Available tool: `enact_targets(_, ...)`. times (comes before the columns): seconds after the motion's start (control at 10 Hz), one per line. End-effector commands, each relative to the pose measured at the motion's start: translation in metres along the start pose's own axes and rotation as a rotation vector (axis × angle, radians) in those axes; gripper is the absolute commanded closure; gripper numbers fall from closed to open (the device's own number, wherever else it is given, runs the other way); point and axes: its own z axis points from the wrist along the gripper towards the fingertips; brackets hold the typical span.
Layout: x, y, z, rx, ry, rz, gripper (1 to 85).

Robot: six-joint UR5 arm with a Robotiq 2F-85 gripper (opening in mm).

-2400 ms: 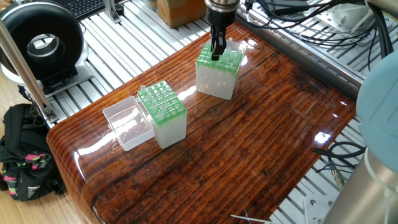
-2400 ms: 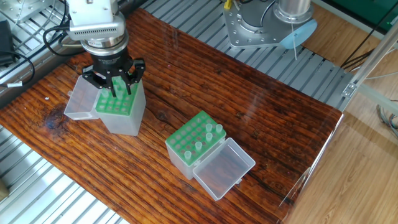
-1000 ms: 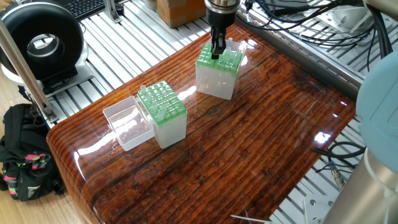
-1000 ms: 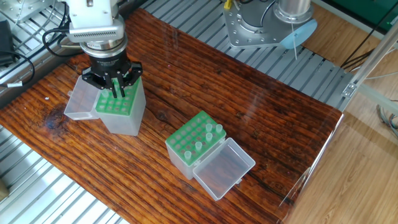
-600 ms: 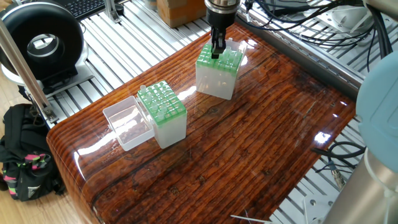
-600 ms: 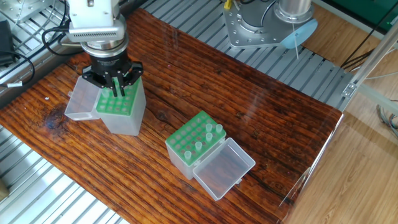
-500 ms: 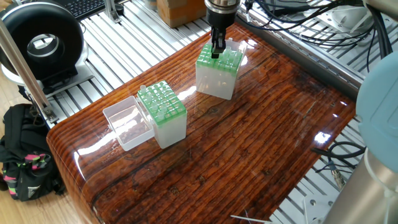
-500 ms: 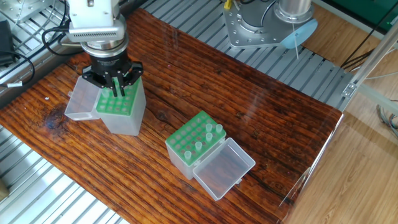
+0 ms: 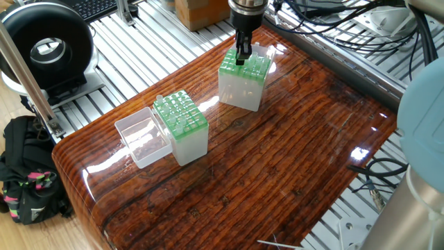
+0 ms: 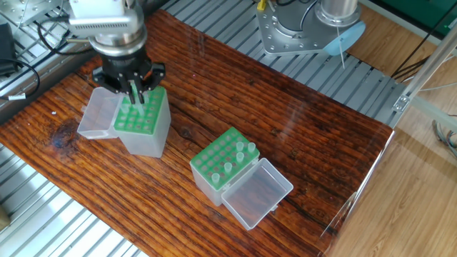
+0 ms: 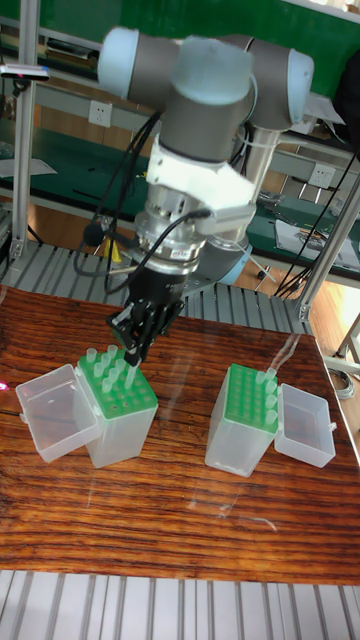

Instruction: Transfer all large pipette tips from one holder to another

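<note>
My gripper point(image 10: 136, 96) hangs over the far holder point(image 10: 146, 132), a clear box with a green grid top. Its fingers are drawn together on a large pipette tip standing in that grid; the tip is mostly hidden between them. In one fixed view the gripper point(image 9: 240, 61) only seems to touch the top of this holder point(image 9: 243, 87). The tall fixed view shows the gripper point(image 11: 130, 355) among several whitish tips point(image 11: 97, 357) in the holder point(image 11: 118, 410), which looks slightly tilted. The second holder point(image 10: 218, 171) carries several large pipette tips point(image 10: 240, 150).
Each holder has a clear hinged lid lying open beside it point(image 10: 98, 114) point(image 10: 257, 191). A round black device point(image 9: 45, 52) stands off the table's left end. Cables point(image 9: 333, 17) and aluminium rails lie past the far edge. The arm's base point(image 10: 307, 28) is mounted beyond the table.
The fingers went from spread to drawn together over the grid. In the other fixed view the gripper has since risen a little, and the holder and lid beneath it shifted slightly.
</note>
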Motion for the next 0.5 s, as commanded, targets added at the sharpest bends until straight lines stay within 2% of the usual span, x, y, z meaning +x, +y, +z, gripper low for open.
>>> enact_targets(0.0,-0.005,0.005,-0.044,-0.009,0.013,0.014,84.7)
enact_targets(0.2,-0.005,0.001,-0.069,0.045,0.038,0.025,84.7)
enact_targets(0.4,-0.012,0.016,-0.095,0.031,0.03,0.066,84.7)
